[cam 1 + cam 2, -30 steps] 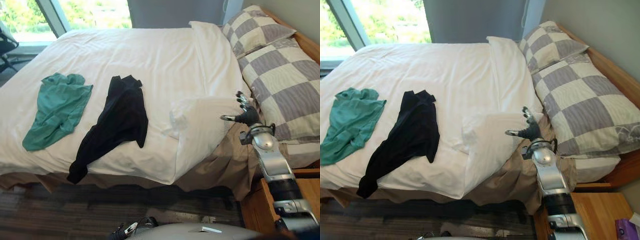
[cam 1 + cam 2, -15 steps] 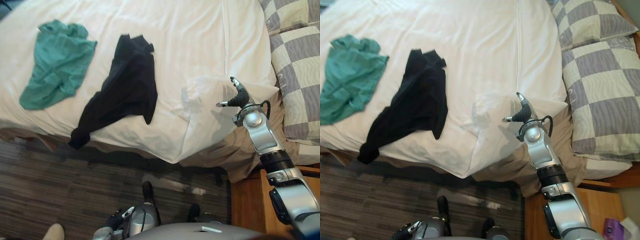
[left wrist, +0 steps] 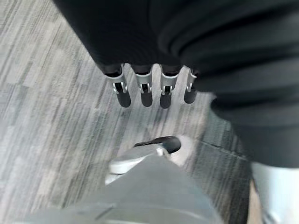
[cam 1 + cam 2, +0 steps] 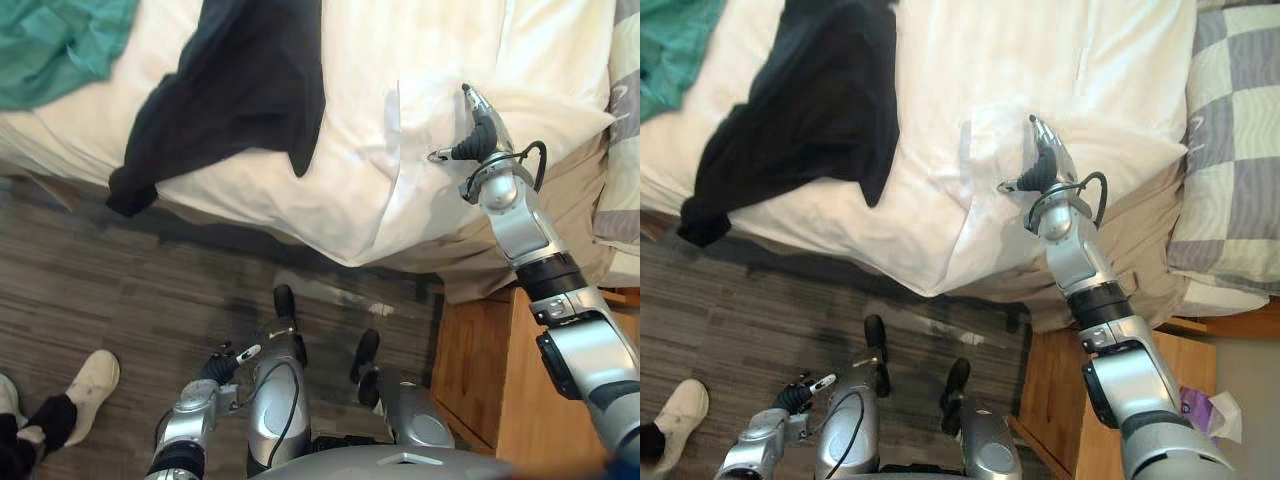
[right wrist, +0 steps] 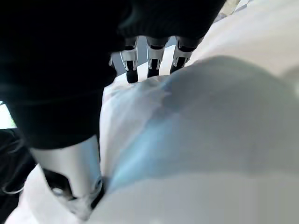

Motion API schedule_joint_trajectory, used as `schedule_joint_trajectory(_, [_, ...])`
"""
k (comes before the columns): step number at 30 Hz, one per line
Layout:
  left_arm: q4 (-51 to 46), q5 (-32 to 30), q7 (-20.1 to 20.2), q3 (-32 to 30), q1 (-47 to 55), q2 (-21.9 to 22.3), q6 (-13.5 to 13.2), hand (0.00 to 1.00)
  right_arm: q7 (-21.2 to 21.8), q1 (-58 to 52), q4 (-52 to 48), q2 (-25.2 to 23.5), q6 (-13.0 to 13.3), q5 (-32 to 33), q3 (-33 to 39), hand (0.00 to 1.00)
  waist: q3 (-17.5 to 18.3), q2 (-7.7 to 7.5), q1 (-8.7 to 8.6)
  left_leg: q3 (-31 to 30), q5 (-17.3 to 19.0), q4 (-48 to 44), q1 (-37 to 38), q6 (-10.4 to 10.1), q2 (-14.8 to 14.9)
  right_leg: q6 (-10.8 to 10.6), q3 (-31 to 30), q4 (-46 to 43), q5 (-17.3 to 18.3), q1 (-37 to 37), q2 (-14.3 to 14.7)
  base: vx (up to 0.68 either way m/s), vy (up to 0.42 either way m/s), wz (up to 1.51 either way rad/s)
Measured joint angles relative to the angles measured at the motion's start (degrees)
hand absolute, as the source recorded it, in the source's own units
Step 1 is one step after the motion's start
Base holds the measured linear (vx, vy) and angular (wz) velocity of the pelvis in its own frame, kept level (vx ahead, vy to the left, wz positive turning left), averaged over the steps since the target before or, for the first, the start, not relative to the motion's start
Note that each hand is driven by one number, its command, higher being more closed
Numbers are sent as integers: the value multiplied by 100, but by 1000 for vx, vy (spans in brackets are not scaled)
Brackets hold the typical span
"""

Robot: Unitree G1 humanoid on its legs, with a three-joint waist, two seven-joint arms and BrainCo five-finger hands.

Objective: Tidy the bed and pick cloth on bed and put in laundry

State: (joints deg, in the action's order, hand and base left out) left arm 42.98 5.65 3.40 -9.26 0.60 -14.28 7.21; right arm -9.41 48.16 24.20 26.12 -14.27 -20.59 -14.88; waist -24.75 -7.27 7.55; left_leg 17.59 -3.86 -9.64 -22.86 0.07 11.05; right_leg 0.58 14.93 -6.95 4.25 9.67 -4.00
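A white-covered bed (image 4: 380,60) spans the scene above a grey striped floor (image 4: 120,290). A black garment (image 4: 240,80) sprawls across the cover, one end trailing to the near edge. A green garment (image 4: 50,40) lies further left, and both are well apart from either hand. Checked pillows (image 4: 1240,150) sit at the right, and a wooden nightstand (image 4: 500,400) stands below them. The right hand (image 4: 480,135) moves just above a raised fold of the white cover, its fingers (image 5: 152,65) straight and holding nothing. The left hand (image 4: 222,366) hangs low over the floor, fingers (image 3: 142,93) relaxed and empty. A person's pale shoe (image 4: 90,380) stands at the lower left.
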Motion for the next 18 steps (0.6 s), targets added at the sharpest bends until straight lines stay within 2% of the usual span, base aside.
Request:
schedule_joint_trajectory(2, [10, 70, 11, 7, -108, 5, -5, 0, 26, 280, 224, 0, -65, -49, -101, 0, -88, 51, 5, -79, -37, -72, -200, 11, 66, 8, 10, -90, 17, 191, 53, -71, -8, 4])
schedule_joint_trajectory(3, [19, 132, 19, 8, -158, -2, -8, 0, 47, 370, 319, 4, -107, -104, -145, 100, -107, 61, 9, -93, -69, -72, -279, 11, 79, 5, 15, -138, 54, 279, 76, -63, 3, 2])
schedule_joint_trajectory(7, [116, 394, 63, 39, -410, 28, -71, 0, 368, 657, 714, 179, -339, -218, -263, 100, -145, 108, 126, -141, -176, -7, -484, 16, 82, 18, 40, -267, 82, 553, 82, -8, 2, 2])
schedule_joint_trajectory(10, [117, 453, 127, 55, -431, 15, -152, 0, 418, 855, 934, 242, -454, -218, -260, 100, -145, 109, 130, -143, -284, 164, -497, -8, 33, 18, 58, -321, 107, 657, 49, 31, 17, 5])
schedule_joint_trajectory(14, [171, 489, 128, 257, -474, 26, -164, 0, 338, 1011, 1034, 420, -394, 32, -221, 100, -145, 109, 133, -100, -389, 378, -496, -11, -12, 7, 52, -391, 138, 795, -9, 41, 15, 0])
schedule_joint_trajectory(18, [113, 508, 127, 260, -491, 106, -161, 0, 141, 832, 963, 414, -157, 478, 6, 100, -145, 110, 130, -23, -446, 472, -330, 32, -65, 6, -14, -390, 138, 726, -31, 67, -14, -7])
